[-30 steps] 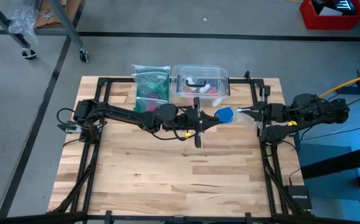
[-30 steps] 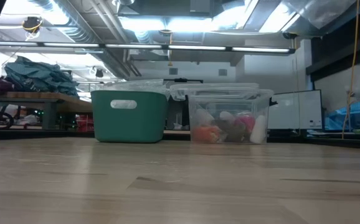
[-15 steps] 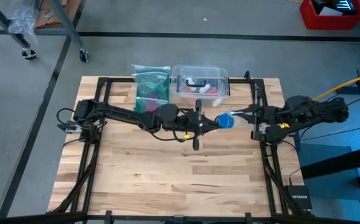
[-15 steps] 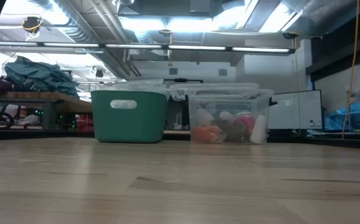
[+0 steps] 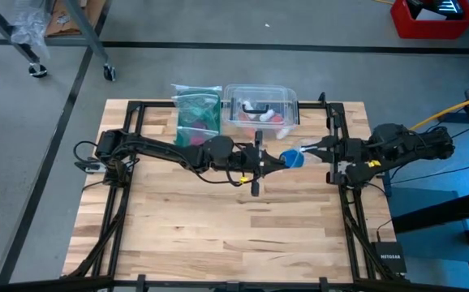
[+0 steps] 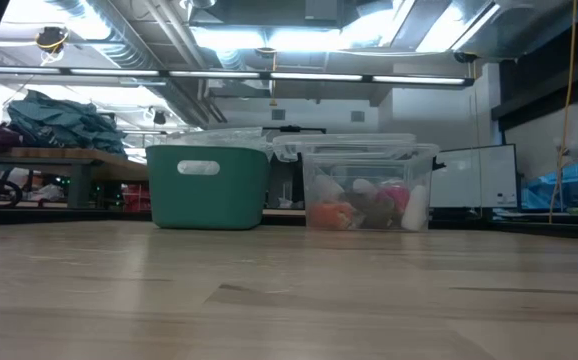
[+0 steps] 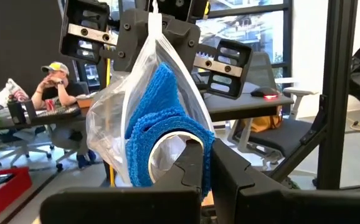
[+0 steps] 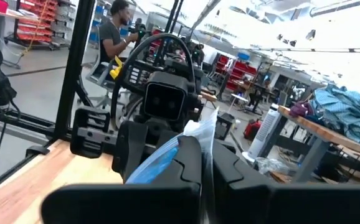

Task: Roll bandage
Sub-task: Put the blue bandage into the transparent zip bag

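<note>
Grey workshop floor all around, and in the middle a pale wooden table (image 5: 218,219) seen from straight above. Starting at nine o'clock, the left arm reaches across toward the centre. Behind it, at about eleven o'clock, sits a green bin with clear plastic bags lying over it, and just beside that, near twelve, a clear plastic box (image 5: 260,105) with small items inside. Neither is being touched.

Now the centre, where it all happens: the left gripper (image 5: 277,161) is clamped shut on the rim of a roll inside a thin clear plastic bag (image 7: 114,124), and that roll is the bandage (image 5: 293,156), bright blue and already wound round a pale hollow core. It hangs above the table, just past centre toward three o'clock.

From three o'clock comes the right gripper (image 5: 306,149), also closed tight, pinching the bag from the opposite side. So the blue roll sits between the two grippers, right at the left one's fingertips.

In the left wrist view the open end of the roll faces that arm. My read: the bandage is already rolled and is being put into the bag.
</note>
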`<state>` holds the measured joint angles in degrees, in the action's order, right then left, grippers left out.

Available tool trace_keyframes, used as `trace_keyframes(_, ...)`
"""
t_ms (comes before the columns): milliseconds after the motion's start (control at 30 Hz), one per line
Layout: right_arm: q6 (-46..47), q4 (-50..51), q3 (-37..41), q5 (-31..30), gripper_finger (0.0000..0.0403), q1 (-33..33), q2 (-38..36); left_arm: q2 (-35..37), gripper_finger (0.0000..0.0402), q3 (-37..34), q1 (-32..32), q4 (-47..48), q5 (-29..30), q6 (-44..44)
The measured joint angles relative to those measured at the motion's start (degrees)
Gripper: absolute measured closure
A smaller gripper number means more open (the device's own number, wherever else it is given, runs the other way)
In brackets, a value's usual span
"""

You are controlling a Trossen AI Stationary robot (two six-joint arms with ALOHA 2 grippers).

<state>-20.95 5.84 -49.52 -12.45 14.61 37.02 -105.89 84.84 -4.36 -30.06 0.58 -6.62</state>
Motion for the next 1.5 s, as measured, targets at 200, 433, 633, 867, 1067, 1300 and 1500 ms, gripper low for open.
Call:
trace_keyframes(200,1.64,-0.68,-0.02,0.30,0.0402,0.00,2.27,-0.02,0.0381,0.00,0.00,-1.66,0.00,-1.78)
trace_keyframes(433,1.65,-7.25,-0.02,3.85,0.0402,0.00,6.31,-0.02,0.0365,0.00,-0.02,-1.69,-0.04,-2.42)
trace_keyframes(633,1.64,-8.97,-0.02,4.52,0.0402,0.00,6.13,-0.02,0.0340,0.00,-0.09,-1.53,0.00,-2.75)
trace_keyframes(867,3.08,-9.08,-0.02,4.57,0.0402,0.00,4.92,-0.02,0.0262,0.00,-0.19,-4.16,0.08,-2.55)
trace_keyframes(1067,5.26,-9.58,-0.09,4.59,0.0402,0.00,4.92,-0.04,0.0218,0.00,-0.69,-9.61,0.09,-2.64)
trace_keyframes(1300,9.28,-13.58,-0.07,4.45,0.0402,0.00,4.17,-0.04,0.0218,0.93,-1.29,-9.90,0.17,-2.16)
trace_keyframes(1500,13.80,-13.77,-0.04,-0.14,0.0402,0.04,1.96,2.69,0.0219,1.36,-1.60,-5.07,0.21,0.17)
